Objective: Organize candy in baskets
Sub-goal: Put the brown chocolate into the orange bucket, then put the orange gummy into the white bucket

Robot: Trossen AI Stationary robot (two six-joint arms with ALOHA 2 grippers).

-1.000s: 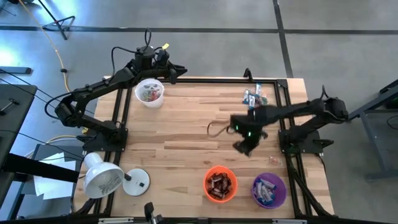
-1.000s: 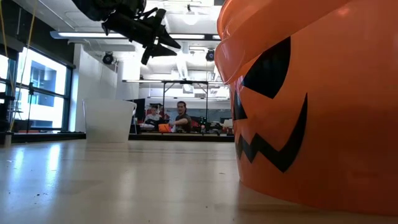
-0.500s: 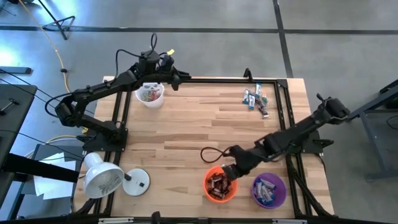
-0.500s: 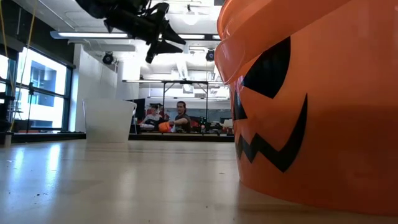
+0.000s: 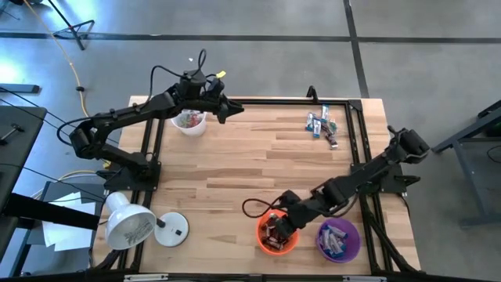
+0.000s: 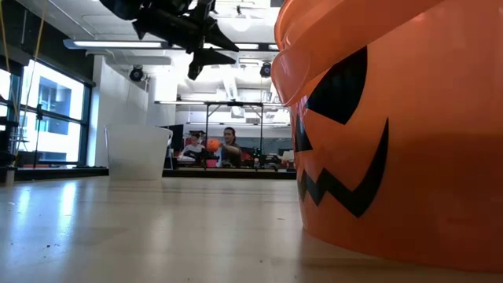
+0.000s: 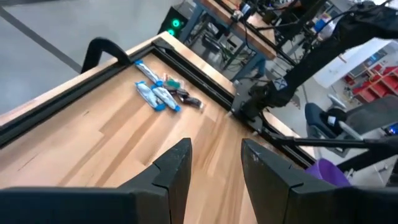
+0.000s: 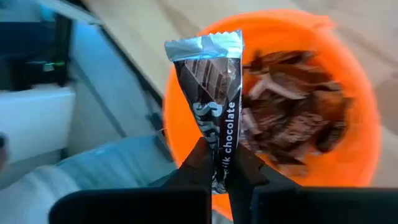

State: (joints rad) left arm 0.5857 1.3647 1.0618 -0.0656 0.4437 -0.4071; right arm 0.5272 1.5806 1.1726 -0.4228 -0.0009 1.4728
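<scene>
My right gripper point(image 5: 274, 227) hangs over the orange basket point(image 5: 276, 235), shut on a dark brown candy bar point(image 8: 211, 93). That basket point(image 8: 348, 93) holds several brown bars. The purple basket point(image 5: 338, 240) beside it holds blue-and-white bars. The white basket point(image 5: 188, 120) stands at the far left with mixed candy inside. My left gripper point(image 5: 229, 110) is open and holds nothing, in the air just right of the white basket; it also shows in the low view point(image 6: 200, 39). A small pile of loose candy point(image 5: 321, 125) lies at the far right, seen past my left gripper's fingers point(image 7: 165, 93). My right gripper pinches the brown bar by one end point(image 8: 216, 158) between its two fingers. The fingers slant downward and the bar sticks out beyond the fingertips, its crimped silver end point(image 8: 202, 46) farthest from them. The bar is lifted clear, above the orange basket's opening.
A white dome lamp point(image 5: 129, 223) with a round base lies at the near left corner. A black frame point(image 5: 258, 102) borders the table. The bare wooden middle point(image 5: 235, 172) separates the arms. People sit in the room beyond point(image 6: 228, 148).
My right gripper has swung from the middle of the table toward the near edge, carrying the brown bar, and now stands over the orange basket, tipped more steeply down. My left gripper has drifted toward the near edge, staying open.
</scene>
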